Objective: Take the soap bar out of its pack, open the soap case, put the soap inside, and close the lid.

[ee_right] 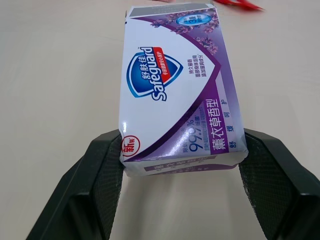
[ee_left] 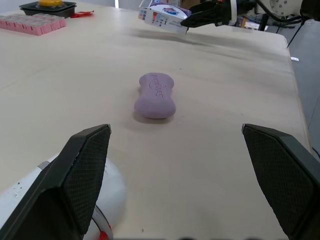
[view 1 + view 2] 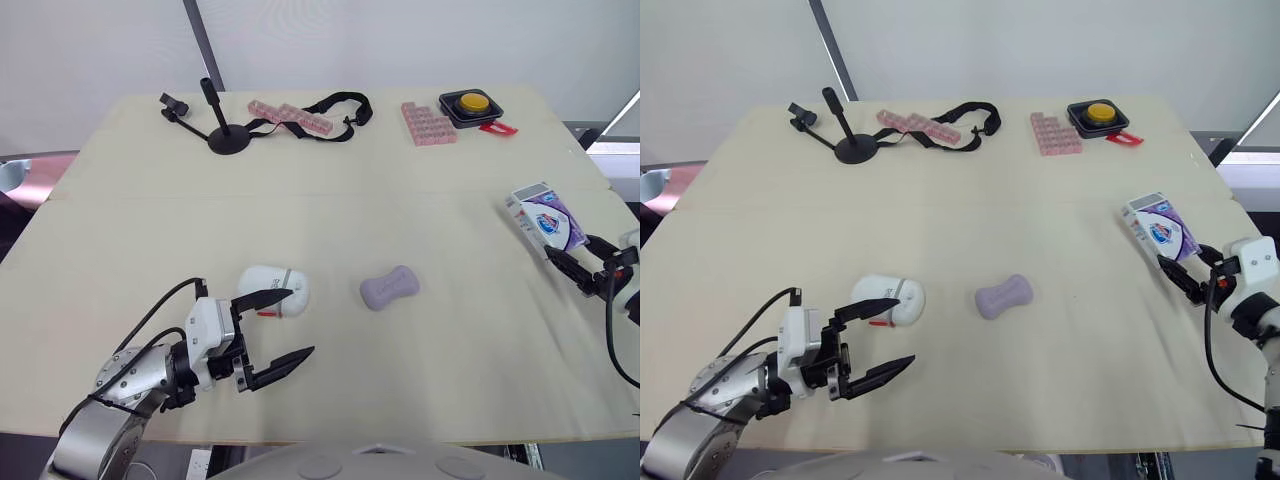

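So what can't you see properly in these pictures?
In the left wrist view the soap case is cut off by the edge and partly behind a finger of the left claw, hiding its catch.
In the head views the soap pack has a far end too small to tell open from shut.
The pink boxes at the back are too small to see inside.
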You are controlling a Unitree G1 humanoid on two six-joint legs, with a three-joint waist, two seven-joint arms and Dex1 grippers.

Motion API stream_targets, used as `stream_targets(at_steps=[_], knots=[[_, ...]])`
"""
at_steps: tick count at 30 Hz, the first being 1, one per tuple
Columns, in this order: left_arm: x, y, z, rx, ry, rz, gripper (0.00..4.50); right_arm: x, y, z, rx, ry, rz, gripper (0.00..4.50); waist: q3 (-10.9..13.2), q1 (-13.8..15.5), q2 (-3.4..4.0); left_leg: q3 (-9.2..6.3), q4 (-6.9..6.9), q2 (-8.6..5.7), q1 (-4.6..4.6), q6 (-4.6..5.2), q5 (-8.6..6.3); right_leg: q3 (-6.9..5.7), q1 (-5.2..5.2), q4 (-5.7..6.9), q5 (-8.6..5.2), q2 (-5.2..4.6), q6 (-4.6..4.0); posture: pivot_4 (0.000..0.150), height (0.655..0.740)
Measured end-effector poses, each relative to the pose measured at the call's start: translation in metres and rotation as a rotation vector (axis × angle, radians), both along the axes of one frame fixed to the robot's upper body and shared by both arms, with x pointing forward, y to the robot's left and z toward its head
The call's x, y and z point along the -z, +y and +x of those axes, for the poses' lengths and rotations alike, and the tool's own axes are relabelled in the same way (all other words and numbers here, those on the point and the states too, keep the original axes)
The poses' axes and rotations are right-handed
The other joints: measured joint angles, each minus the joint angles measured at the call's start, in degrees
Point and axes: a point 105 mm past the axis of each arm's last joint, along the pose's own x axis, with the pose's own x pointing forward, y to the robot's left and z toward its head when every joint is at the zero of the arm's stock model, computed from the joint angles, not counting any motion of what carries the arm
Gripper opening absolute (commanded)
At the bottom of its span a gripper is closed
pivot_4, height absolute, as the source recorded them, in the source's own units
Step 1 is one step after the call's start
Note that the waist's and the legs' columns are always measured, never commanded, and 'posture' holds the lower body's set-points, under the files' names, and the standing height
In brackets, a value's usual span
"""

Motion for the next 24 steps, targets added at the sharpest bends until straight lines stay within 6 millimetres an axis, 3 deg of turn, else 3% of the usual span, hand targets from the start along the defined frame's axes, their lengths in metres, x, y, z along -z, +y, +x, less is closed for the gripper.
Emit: stream_targets(at_steps=[15, 16, 19, 24], knots=[[0.006, 0.008, 0.0, -0.023, 0.014, 0.006, 4.5, 0.01, 0.009, 0.006, 0.043, 0.08, 0.062, 3.39, 0.0, 0.3, 0.06, -0.01, -0.01, 0.0, -0.02, 0.0, 0.0, -0.05, 0.03, -0.02, -0.01, -0.06, 0.03, 0.15, 0.7343], [0.006, 0.008, 0.0, -0.023, 0.014, 0.007, 4.5, 0.01, 0.009, 0.007, 0.049, 0.083, 0.071, 3.82, 0.0, 0.2, 0.06, -0.01, -0.01, 0.0, -0.01, 0.0, 0.0, -0.05, 0.03, -0.02, -0.01, -0.07, 0.03, 0.15, 0.7343], [0.007, 0.006, -0.001, -0.018, 0.016, 0.004, 4.5, 0.009, 0.009, 0.011, 0.06, 0.087, 0.093, 4.48, 0.0, 0.3, 0.07, -0.01, -0.01, 0.0, -0.02, -0.01, 0.0, -0.05, 0.02, -0.02, -0.01, -0.07, 0.03, 0.15, 0.7343], [0.008, 0.006, -0.002, -0.016, 0.015, 0.002, 4.5, 0.005, 0.008, 0.011, 0.052, 0.085, 0.094, 4.48, 0.0, 0.4, 0.07, 0.0, -0.01, -0.02, -0.04, -0.01, 0.0, -0.05, 0.02, -0.03, -0.01, -0.07, 0.04, 0.15, 0.7343]])
